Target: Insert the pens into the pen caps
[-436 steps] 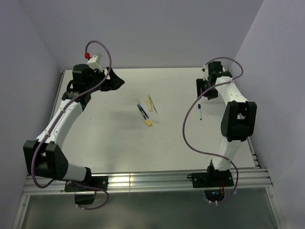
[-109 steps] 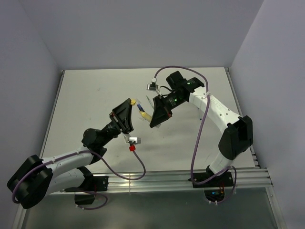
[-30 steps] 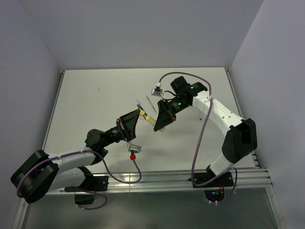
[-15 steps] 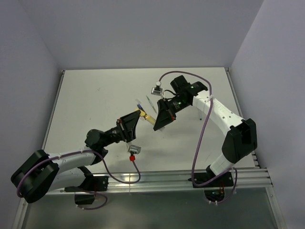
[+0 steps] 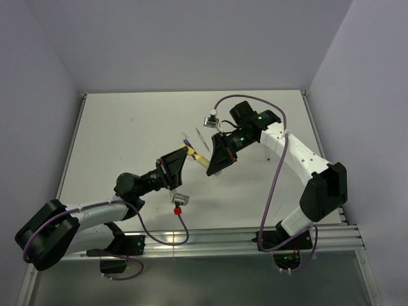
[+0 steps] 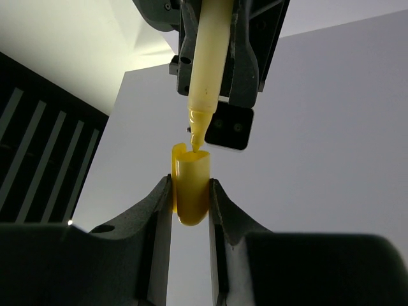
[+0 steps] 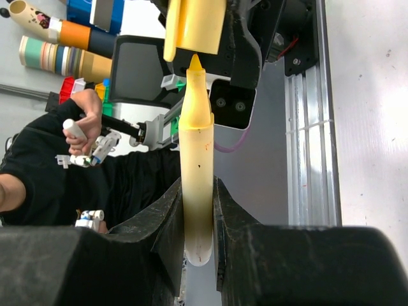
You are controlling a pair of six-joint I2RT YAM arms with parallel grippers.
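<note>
My left gripper (image 6: 190,182) is shut on the bright yellow pen cap (image 6: 191,191), whose open mouth points away from the wrist. My right gripper (image 7: 197,185) is shut on the pale yellow pen (image 7: 196,159). The pen's pointed tip sits right at the cap's mouth, just entering it, and pen and cap are nearly in line. From the top view, the left gripper (image 5: 183,152) and right gripper (image 5: 209,164) meet tip to tip above the table's middle, with the pen (image 5: 199,157) bridging them. A dark pen (image 5: 186,138) and a pale cap (image 5: 198,135) lie on the table just behind.
The white table (image 5: 127,127) is walled at the back and both sides. An aluminium rail (image 5: 210,239) runs along its near edge by the arm bases. Purple cables loop off both arms. In the right wrist view a person in black (image 7: 57,166) sits beyond the rail.
Over the last second almost nothing has moved; the right arm's elbow drifted slightly right. Several seconds earlier the two grippers stood a little apart; now pen tip and cap meet.
</note>
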